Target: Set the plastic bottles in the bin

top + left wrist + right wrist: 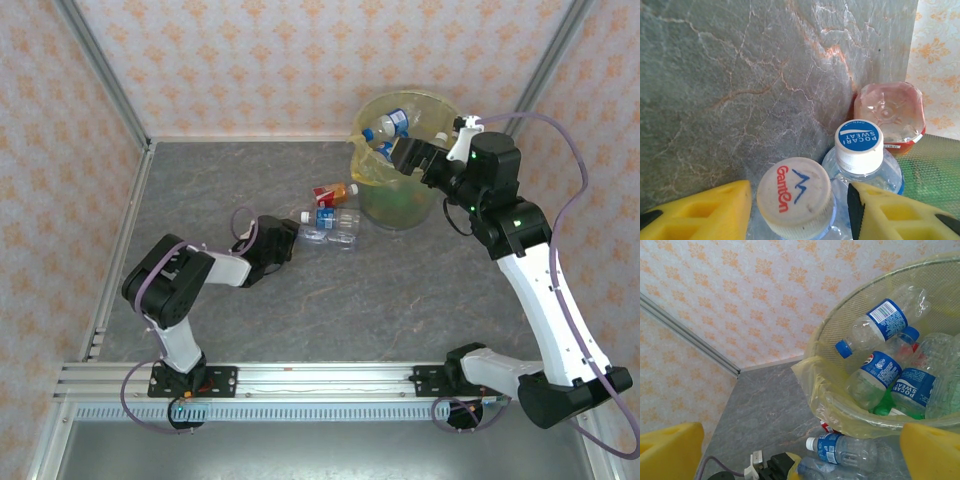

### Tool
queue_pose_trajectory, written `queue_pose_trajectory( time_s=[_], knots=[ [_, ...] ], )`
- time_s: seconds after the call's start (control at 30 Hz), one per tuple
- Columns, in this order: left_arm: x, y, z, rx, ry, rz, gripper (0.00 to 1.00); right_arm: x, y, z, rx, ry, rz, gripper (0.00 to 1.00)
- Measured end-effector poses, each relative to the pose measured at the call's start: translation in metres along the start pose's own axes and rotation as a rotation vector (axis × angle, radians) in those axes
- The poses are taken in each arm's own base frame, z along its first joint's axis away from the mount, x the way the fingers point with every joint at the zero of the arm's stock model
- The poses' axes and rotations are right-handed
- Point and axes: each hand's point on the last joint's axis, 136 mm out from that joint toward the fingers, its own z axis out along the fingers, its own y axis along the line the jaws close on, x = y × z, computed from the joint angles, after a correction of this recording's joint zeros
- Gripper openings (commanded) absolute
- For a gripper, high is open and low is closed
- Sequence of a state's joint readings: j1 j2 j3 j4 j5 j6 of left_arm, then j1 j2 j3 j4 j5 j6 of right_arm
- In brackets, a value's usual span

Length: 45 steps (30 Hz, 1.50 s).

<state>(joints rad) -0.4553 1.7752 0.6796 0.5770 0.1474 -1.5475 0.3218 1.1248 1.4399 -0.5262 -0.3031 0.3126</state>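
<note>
— Where do we find the left gripper?
— Low over the table, its yellow fingers spread with the white cap of a clear bottle between them. We see a sliver of gap on each side of the cap, so nothing is clamped.
— And just past it?
— A second clear bottle, its cap blue and white, lies touching the first and is partly hidden behind one finger. Beyond that we see the base of the red-labelled bottle. From above, all three lie close together on the table, near the foot of the bin.
— What about the right gripper?
— In the top view it hangs above the bin's opening. In its own camera we see the two fingers wide apart with nothing held between them.
— What do we see inside?
— Several bottles in the bin, mostly clear with blue labels, and something green lower down that we cannot make out. A yellow bag folds over the rim.
— So where does the task stand?
— Three bottles lie on the table, and the others we can see are in the bin
</note>
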Motion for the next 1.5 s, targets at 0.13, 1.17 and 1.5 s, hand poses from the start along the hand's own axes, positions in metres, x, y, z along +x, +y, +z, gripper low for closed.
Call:
queue_pose_trajectory(
  time_s=[0.13, 1.17, 1.5],
  knots=[
    [0.000, -0.005, 0.003, 0.017, 0.005, -0.009, 0.40, 0.002, -0.002, 0.000, 0.008, 0.006, 0.001, 1.00],
    [-0.016, -0.218, -0.146, 0.415, -0.161, 0.140, 0.30, -0.020, -0.010, -0.030, 0.077, -0.120, 0.051, 1.00],
    [0.007, -0.263, -0.166, 0.499, -0.162, 0.206, 0.30, -0.006, -0.021, -0.027, 0.104, -0.098, 0.060, 1.00]
  ],
)
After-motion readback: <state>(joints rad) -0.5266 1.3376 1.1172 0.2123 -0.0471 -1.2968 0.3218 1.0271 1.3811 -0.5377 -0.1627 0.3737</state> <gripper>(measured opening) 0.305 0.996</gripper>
